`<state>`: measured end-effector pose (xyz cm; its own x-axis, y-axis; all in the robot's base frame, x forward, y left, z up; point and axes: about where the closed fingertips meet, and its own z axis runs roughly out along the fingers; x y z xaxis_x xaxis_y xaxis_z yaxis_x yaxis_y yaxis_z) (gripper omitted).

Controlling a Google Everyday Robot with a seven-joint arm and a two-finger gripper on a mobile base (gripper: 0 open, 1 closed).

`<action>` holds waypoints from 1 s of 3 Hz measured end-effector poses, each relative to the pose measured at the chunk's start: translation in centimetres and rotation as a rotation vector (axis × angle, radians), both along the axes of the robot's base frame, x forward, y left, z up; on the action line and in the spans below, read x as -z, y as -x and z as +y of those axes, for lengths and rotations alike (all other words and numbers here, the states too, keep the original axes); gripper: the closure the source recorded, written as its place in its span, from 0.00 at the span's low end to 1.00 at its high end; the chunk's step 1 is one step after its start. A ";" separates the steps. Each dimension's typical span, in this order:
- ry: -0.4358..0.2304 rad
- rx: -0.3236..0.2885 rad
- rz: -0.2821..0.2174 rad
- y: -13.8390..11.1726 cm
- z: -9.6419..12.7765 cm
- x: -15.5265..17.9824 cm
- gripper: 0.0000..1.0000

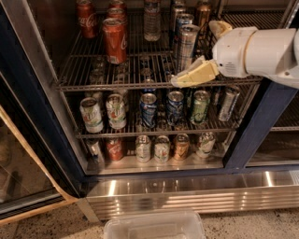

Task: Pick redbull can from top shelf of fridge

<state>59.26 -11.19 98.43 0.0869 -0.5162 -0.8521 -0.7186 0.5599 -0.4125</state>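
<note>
Camera view: the redbull can (187, 46) stands upright on the top shelf (117, 86) of the fridge (261, 121). This rack serves as the tabletop, and the can is right of centre, a little back from the front edge. The gripper (200, 56) hangs just right of the can, seemingly open and gripping nothing. The step in hand is the approach. Next, I judge, the gripper must straddle the can without toppling it, then close.

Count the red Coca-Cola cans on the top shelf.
4 red Coca-Cola cans: one front left, two behind it, one farther left; others may be hidden. The open gripper is by the redbull can.
</note>
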 end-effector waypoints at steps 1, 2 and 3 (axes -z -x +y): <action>-0.084 0.017 -0.043 -0.8 0.8 0.6 0.00; -0.190 0.091 -0.109 -1.6 0.6 0.9 0.00; -0.270 0.183 -0.173 -2.2 0.0 0.8 0.00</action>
